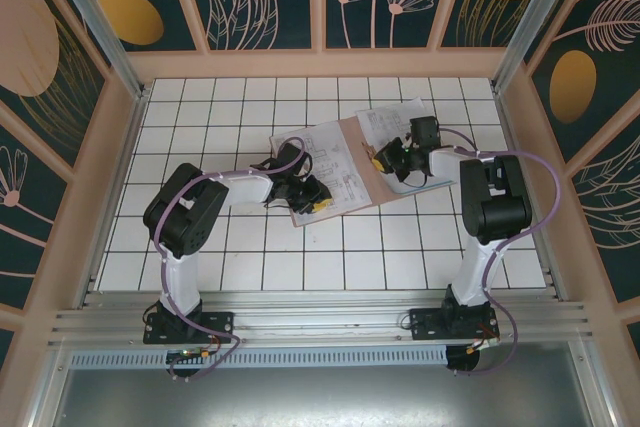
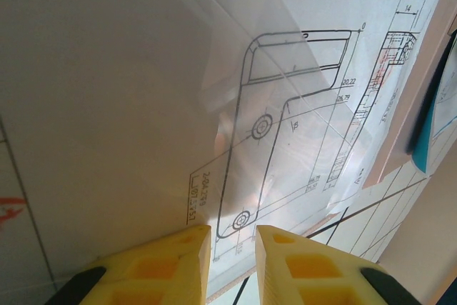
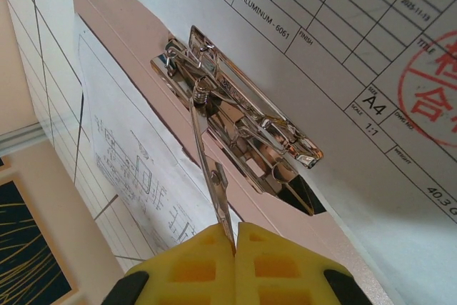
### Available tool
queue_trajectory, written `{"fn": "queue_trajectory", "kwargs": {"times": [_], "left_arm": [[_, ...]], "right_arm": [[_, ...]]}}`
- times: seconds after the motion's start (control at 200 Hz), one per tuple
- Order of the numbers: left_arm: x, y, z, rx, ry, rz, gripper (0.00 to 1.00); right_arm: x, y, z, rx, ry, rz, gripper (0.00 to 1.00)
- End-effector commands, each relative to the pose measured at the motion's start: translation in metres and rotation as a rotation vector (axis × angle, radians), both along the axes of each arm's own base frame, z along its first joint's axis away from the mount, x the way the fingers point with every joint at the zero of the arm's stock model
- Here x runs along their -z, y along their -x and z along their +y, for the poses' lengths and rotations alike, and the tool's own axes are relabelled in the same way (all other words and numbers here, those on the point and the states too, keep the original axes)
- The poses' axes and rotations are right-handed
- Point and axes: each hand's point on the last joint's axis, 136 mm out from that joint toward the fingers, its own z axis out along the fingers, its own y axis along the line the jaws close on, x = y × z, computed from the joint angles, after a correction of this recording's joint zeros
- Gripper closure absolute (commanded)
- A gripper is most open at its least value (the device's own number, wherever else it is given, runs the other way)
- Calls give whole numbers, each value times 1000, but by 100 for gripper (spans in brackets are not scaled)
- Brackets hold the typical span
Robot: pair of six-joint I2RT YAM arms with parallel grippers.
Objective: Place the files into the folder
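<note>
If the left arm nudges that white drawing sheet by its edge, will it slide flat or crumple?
The drawing sheet would likely buckle: it bows above the mostly shut left gripper. Its surface shows glare streaks, so it is probably slick and may slip from a light pinch. It looks thin and light, so a slow push seems safer.

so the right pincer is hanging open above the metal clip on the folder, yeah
Not open. The right wrist view shows the right pincer shut on the thin lever of the metal clip. The rest holds: the clip does sit on the folder.
</note>
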Motion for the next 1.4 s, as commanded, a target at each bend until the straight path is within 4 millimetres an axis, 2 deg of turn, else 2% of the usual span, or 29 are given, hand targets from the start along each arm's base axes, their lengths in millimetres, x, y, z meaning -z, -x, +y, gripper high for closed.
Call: {"fn": "queue_trajectory", "kwargs": {"times": [0.0,0.425,0.761,1.156,1.396], "left_arm": [[18,13,23,-40,-84,75,75],[18,13,26,-42,-88,76,75],[18,13,27,-44,-89,74,75],[19,14,27,-52,-83,72,75],[18,14,28,-59,-75,65,75]], "right_arm": [[62,43,-41,84,158,236,100],[85,60,-53,116,197,354,100],[94,70,-56,142,211,417,100],[112,95,-70,167,265,561,100],[112,104,-76,202,303,643,100]]}}
